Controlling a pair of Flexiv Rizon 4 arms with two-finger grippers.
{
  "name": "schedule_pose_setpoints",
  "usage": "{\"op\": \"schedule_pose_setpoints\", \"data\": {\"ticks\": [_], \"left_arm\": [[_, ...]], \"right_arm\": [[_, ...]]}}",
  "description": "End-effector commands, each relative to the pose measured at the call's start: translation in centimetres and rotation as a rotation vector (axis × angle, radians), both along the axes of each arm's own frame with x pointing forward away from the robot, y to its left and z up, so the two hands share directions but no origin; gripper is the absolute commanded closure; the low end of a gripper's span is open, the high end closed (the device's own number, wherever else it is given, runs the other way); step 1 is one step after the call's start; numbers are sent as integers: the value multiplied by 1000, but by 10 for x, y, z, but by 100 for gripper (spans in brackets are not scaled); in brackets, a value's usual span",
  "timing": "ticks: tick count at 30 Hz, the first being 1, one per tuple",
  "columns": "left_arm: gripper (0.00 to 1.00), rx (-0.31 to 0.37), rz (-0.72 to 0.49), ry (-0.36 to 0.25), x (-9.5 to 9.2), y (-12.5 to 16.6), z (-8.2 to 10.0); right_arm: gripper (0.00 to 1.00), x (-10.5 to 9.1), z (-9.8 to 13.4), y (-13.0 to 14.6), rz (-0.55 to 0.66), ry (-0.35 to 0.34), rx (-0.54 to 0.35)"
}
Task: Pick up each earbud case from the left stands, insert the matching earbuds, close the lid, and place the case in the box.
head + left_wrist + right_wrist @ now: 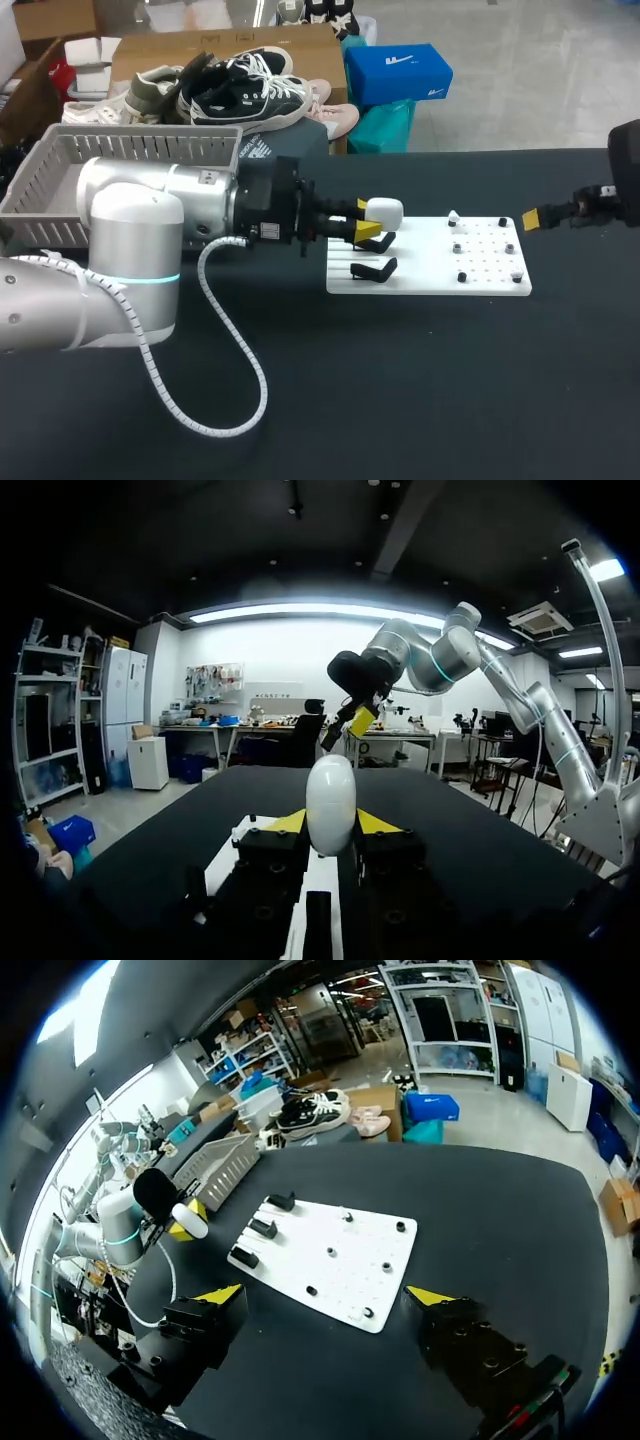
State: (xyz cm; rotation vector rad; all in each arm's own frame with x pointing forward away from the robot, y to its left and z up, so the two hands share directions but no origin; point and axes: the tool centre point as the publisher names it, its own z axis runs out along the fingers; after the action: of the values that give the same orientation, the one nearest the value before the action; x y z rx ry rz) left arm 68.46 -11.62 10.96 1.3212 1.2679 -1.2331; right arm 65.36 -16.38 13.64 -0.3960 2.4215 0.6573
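**Fig.: pick-up step, one case in hand.** L arm (pixel 130 235) enters from 9 o'clock. The L jaws are clenched on the white earbud case (pixel 384 211) from two sides, with the yellow tips (pixel 287 822) against its flanks. Case pos.: upright between those tips, at the 10 o'clock corner of the white board (pixel 430 275), above the black stands (pixel 373 244). From the right wrist view it looks lifted clear of them. Lid appears shut.

R arm (pixel 625 170) enters from 3 o'clock. The R jaws are released, spread wide w/ nothing between, just off the board's 2 o'clock corner.

**Step (judged):** grasp made, insertion not begun. The next move calls for getting the R jaws to the pegs. The R jaws must then take an earbud from the pegs (pixel 483 250) on the board's 3 o'clock half and carry it to the case. Parts are small, so fine alignment is needed. Two pegs hold earbuds: one at the board's 1 o'clock edge, one near its 4 o'clock corner.

**Edges & room:**
- Open room: tabletop (pixel 450 400) lies bare at the board's 6 o'clock, and there is free air over the board between the two jaws.
- Limits:
  - the stands directly below the case;
  - the pegs in the R jaws' approach;
  - the basket (pixel 150 148) wall at approx. 10 o'clock, behind the L arm;
  - the white hose (pixel 263 388) looped on the tabletop at 7 o'clock.
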Motion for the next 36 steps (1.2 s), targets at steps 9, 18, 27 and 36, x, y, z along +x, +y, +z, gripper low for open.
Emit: {"op": "schedule_pose_setpoints", "data": {"ticks": [9, 18, 27, 36], "left_arm": [[100, -46, -15, -7, 9, -7, -10], [100, -41, 34, -27, 5, -4, -11], [100, -38, 38, -23, 3, -2, -13], [100, -38, 38, -23, 3, -2, -13]], "right_arm": [[0, -34, 25, 55, 57, -53, -48], [0, -27, 25, 87, 98, -66, -65], [0, -18, 16, 108, 107, -55, -105], [0, -6, 10, 131, 139, -37, -130]]}}
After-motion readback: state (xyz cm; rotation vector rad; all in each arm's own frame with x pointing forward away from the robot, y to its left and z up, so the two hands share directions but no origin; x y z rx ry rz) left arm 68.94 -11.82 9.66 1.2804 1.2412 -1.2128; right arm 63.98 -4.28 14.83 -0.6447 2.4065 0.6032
